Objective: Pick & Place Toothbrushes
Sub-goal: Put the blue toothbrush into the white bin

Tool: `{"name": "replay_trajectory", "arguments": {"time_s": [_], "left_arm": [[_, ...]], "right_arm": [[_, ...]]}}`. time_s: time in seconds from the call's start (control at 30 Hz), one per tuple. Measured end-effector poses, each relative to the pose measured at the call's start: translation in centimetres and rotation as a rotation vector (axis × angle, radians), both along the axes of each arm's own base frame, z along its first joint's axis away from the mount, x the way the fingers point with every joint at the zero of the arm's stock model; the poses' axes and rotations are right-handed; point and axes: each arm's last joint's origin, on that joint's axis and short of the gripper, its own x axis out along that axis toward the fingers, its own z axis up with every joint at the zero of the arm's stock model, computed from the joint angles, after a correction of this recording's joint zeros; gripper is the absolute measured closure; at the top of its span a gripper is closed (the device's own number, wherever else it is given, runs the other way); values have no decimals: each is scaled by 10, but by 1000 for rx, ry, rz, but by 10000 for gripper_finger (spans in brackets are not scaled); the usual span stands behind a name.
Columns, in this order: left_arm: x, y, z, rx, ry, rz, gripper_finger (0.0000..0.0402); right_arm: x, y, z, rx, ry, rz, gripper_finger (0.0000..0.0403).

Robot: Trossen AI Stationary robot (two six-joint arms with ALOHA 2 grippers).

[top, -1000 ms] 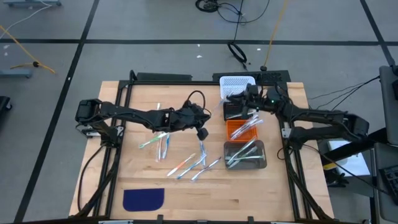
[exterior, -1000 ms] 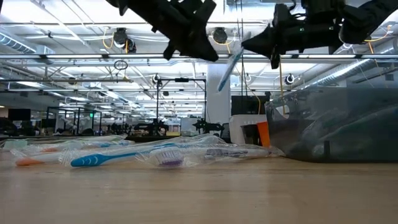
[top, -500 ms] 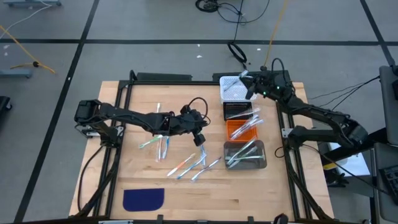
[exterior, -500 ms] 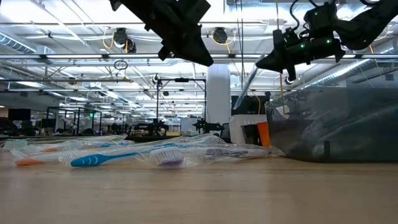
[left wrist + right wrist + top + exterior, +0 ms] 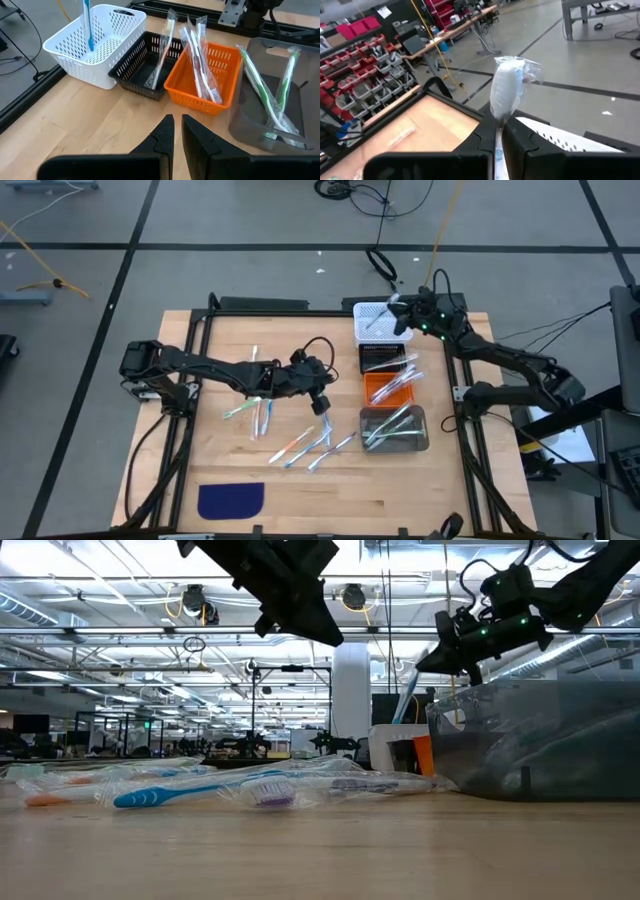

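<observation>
Starting nearest me, the loose toothbrushes (image 5: 300,442) lie on the table (image 5: 200,350) just where they were a second ago, well short of the white basket (image 5: 378,321), with the dark blue cloth patch (image 5: 231,500) closer still. Above them my left gripper (image 5: 322,401) hovers with its fingers (image 5: 161,140) almost together and holding nothing; it has drifted slightly back toward that pile. Next toward the white basket come the grey bin (image 5: 272,110), the orange basket (image 5: 205,75) and the black basket (image 5: 145,65), each with toothbrushes inside, unchanged. Farthest out, my right gripper (image 5: 398,311) has travelled from above the black basket to over the white basket, clamped on a wrapped blue toothbrush (image 5: 506,90) that hangs down into it, lower than half a second ago.
</observation>
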Motion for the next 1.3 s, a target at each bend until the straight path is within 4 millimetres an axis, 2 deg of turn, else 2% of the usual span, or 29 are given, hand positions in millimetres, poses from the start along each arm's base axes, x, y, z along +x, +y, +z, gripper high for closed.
{"name": "replay_trajectory", "arguments": {"time_s": [0.33, 0.7, 0.87, 1.1, 1.3], "left_arm": [[0, 0, 0, -2, -1, 2, 371], [0, 0, 0, -3, -2, 3, 371], [0, 0, 0, -3, -2, 3, 371], [0, 0, 0, -3, -1, 3, 371], [0, 0, 0, -3, 0, 3, 371]], "right_arm": [[7, -8, -11, 18, -10, -2, 391], [8, -12, -19, 22, 40, -49, 246], [8, -12, -19, 7, 53, -48, 204], [7, -10, -15, -5, 44, -44, 197], [0, 0, 5, -66, -6, -41, 207]]}}
